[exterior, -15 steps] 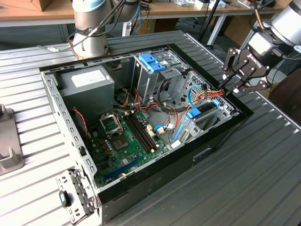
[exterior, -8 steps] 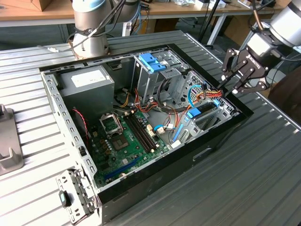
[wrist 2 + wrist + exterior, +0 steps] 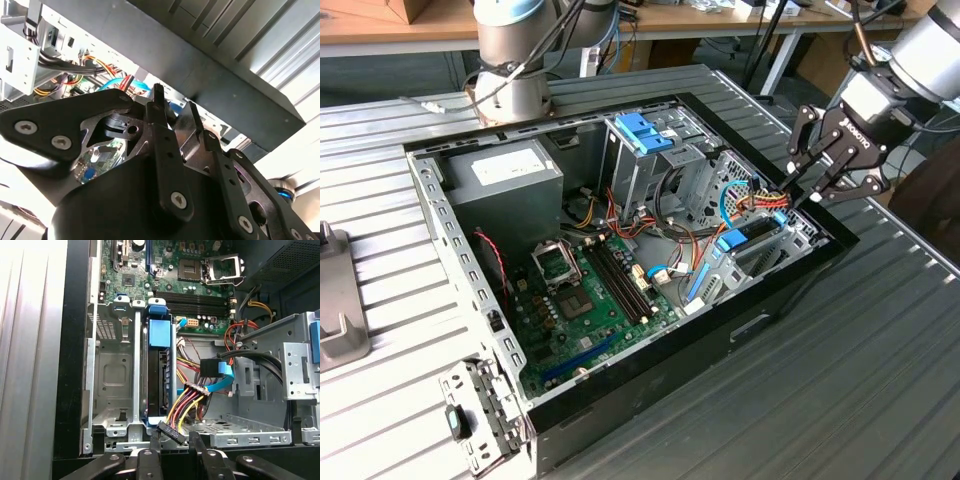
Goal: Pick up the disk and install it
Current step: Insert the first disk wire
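The disk (image 3: 159,371), a dark body in a light-blue carrier, stands on edge in a slot of the metal bay (image 3: 112,375) inside the open computer case. In the exterior view the disk (image 3: 732,241) sits near the case's wall on that view's right. My gripper (image 3: 800,197) hovers just above that wall, over the bundle of coloured cables (image 3: 760,200) and apart from the disk. Both wrist views show the gripper (image 3: 172,440) (image 3: 175,100) with a narrow gap between its fingers and nothing held. A black cable connector (image 3: 169,431) lies just beyond the fingertips.
The case (image 3: 790,290) lies open on a ribbed metal table. Inside are a motherboard (image 3: 585,290), a power supply (image 3: 510,175) and a tall drive cage with a blue-handled carrier (image 3: 645,130). The arm's base (image 3: 510,60) stands behind the case. A grey part (image 3: 335,310) lies at the exterior view's left.
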Controlling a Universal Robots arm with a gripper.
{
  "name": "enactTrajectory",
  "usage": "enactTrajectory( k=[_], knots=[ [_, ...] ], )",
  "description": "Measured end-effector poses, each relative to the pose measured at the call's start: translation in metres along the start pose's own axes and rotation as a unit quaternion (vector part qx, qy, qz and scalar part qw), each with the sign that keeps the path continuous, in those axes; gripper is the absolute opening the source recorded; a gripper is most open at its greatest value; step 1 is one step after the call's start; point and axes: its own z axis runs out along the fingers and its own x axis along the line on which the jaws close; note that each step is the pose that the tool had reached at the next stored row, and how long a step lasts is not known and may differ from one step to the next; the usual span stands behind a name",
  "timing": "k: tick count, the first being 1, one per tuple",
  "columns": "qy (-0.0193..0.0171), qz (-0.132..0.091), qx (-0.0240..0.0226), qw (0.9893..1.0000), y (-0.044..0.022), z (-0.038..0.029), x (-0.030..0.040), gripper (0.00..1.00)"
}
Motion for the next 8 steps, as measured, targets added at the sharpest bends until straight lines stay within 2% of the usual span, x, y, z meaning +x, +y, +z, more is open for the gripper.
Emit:
enactTrajectory(
  k=[8],
  knots=[
    [0.0001, 0.000, 0.0000, 1.0000, 0.0110, 0.0023, 0.0014, 0.36]
  ],
)
